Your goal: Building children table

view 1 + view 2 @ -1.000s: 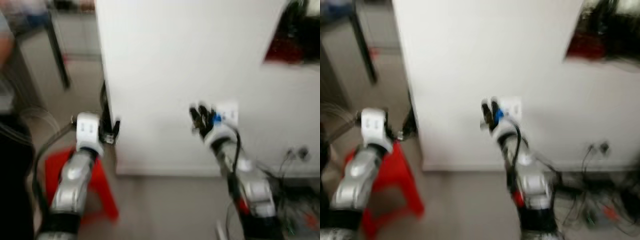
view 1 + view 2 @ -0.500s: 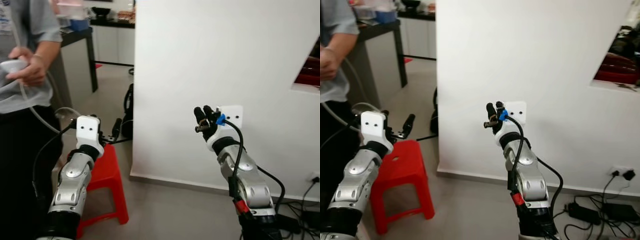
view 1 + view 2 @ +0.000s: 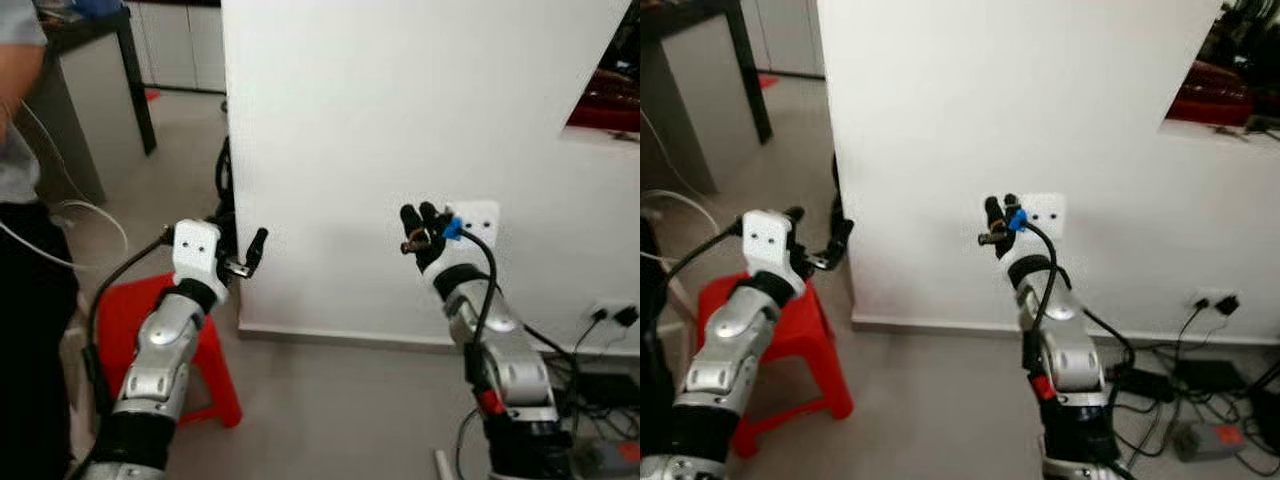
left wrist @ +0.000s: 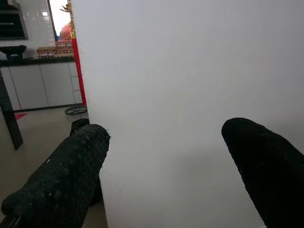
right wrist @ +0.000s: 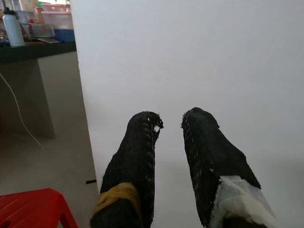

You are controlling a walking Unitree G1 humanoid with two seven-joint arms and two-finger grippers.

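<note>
Left eye view: against the picture half a second back, the whole scene is shifted, which is read as a turn and dip of the head camera rather than a move of the things. The white wall (image 3: 400,150) is now faced more squarely, and the person (image 3: 20,200) is pushed to the left edge. No part of the children table can be made out, so the task is judged to be at a searching or walking stage. The red stool (image 3: 215,375) stands on the floor (image 3: 330,420) at the wall's foot, just below and behind the left gripper (image 3: 252,255), which is raised and spread wide, holding nothing. The right gripper (image 3: 418,228) is raised before the white wall.

Right eye view: a tangle of cables (image 3: 1180,400) lies on the floor along the wall's base, right of the right arm.

Left wrist view: the fingers (image 4: 61,180) are seen far apart, bare wall between them.

Right wrist view: the fingers (image 5: 133,161) are nearly together, a narrow gap left, nothing gripped.
</note>
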